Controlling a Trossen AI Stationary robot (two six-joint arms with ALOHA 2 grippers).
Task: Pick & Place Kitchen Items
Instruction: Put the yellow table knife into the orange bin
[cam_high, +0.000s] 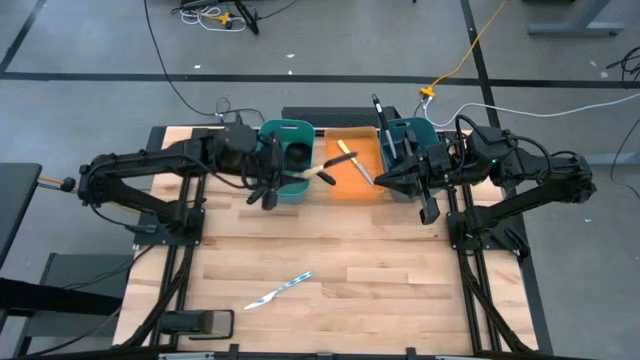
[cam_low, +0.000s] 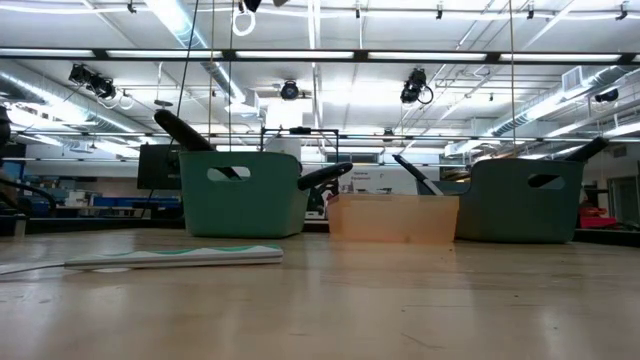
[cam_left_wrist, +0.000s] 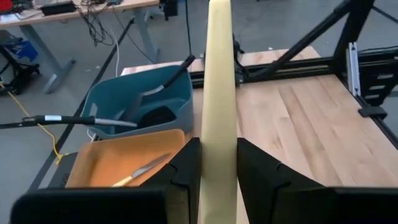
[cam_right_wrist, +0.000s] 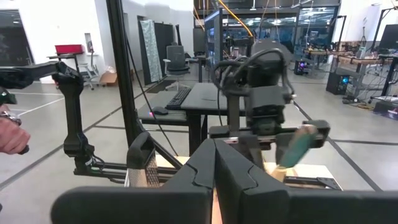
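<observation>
The left gripper (cam_high: 272, 186) hangs at the left bin's (cam_high: 290, 130) near corner, fingers clamped on a pale-yellow knife (cam_left_wrist: 219, 106) whose long axis runs straight out between them toward the tray (cam_high: 360, 188) just beside, so this arm is nearer the drop. The right gripper (cam_right_wrist: 214, 163), over the right bin (cam_high: 412, 134), is closed and empty. Counted: two bins, one tray holding one utensil, one blue knife (cam_high: 280, 289) well behind both grippers.
</observation>
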